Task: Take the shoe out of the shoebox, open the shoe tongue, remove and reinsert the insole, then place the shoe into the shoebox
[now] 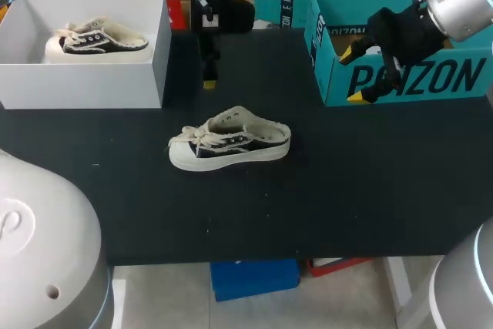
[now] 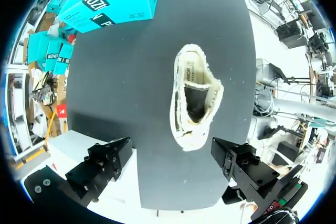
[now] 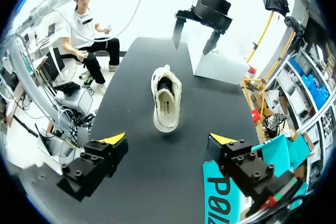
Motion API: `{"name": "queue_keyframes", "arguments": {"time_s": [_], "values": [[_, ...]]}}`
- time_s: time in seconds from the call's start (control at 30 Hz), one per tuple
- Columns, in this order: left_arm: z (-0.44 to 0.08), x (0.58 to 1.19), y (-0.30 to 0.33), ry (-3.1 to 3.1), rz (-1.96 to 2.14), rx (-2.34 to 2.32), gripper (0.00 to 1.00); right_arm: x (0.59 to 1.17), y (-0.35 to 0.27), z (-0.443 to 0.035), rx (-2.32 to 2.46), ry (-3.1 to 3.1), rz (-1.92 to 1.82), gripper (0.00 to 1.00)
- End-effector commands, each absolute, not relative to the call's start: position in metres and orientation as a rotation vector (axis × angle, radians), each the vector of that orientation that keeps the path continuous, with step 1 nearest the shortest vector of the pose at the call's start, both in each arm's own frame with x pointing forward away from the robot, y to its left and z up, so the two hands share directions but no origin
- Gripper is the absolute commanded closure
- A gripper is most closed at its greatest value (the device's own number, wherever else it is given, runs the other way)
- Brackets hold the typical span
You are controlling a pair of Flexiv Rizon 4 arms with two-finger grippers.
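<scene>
The shoe (image 1: pixel 229 142) stands on its sole in the middle of the surface (image 1: pixel 370 190), toe toward the left edge and heel toward the right. It is well apart from both boxes, which I judge puts it where either arm can reach it from its own side. Its mouth gapes upward, and the laces are bunched over the toe end. From above I see a pale insole at the heel and darkness further in.

My left pincer (image 1: pixel 208 59) hangs released and empty above the far edge, just beside the shoebox (image 1: pixel 115 86) that sits in the far left corner. It looks down along the shoe, a fair spot for holding the tongue back. My right pincer (image 1: pixel 353 75) is also released and empty. It is raised over the teal box (image 1: pixel 408 78) in the far right corner, clear of the shoe.

Another shoe (image 1: pixel 96 40) lies inside the shoebox.

With the shoe out and nothing gripped, I take the tongue and insole work to be the step in hand.
</scene>
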State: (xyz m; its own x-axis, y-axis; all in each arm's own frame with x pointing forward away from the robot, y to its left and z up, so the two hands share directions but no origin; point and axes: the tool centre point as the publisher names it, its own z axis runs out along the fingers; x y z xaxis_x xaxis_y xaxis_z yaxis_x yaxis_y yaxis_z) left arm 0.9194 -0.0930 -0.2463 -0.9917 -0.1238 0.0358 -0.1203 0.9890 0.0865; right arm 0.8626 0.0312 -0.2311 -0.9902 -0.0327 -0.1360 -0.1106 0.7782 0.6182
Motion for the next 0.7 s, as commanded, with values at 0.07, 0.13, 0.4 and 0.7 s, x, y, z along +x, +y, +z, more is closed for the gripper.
{"name": "queue_keyframes", "arguments": {"time_s": [0.07,0.13,0.4,0.7], "values": [[-0.246,0.92,-0.093,-3.091,-0.132,0.188,0.0,0.866,0.034,-0.23,-0.116,2.861,0.994,0.0],[-0.246,0.92,-0.093,-3.091,-0.132,0.188,0.0,0.866,0.034,-0.23,-0.116,2.861,0.994,0.0],[-0.246,0.92,-0.093,-3.091,-0.132,0.188,0.0,0.872,0.045,-0.248,-0.12,2.841,1.047,0.0],[-0.246,0.92,-0.093,-3.091,-0.132,0.188,0.0,0.869,0.074,-0.271,-0.114,2.793,1.14,0.0]]}}
